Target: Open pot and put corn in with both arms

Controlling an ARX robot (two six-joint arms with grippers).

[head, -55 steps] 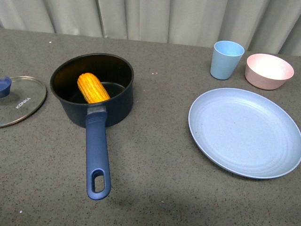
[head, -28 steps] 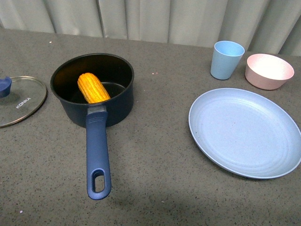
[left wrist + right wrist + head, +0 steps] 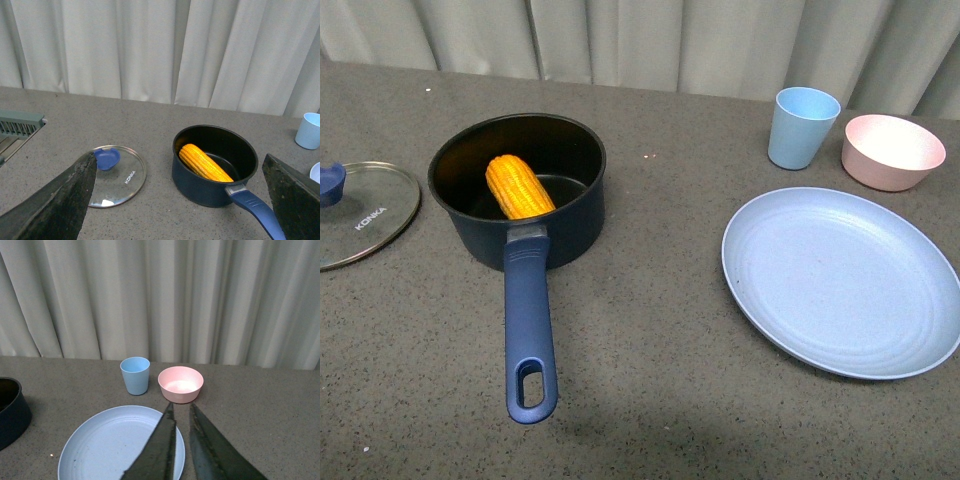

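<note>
Yellow corn (image 3: 518,187) lies in the uncovered pot (image 3: 570,225); left end effector (image 3: 180,200) wide, right end effector (image 3: 181,447) narrow, both empty.

A light blue plate (image 3: 840,280) lies just past my right gripper's tips. Beyond it a light blue cup (image 3: 803,126) stands beside a pink bowl (image 3: 892,150). A glass lid (image 3: 362,213) lies flat ahead of my left gripper.

The light is even and soft, rather bright, and seems to come from above. Shadows are weak: a faint one lies beside the dark navy round saucepan (image 3: 517,190). The round glass lid (image 3: 116,175) shows a small white glare spot. All views are sharp; only the near black gripper fingers (image 3: 55,200) look slightly soft.
</note>
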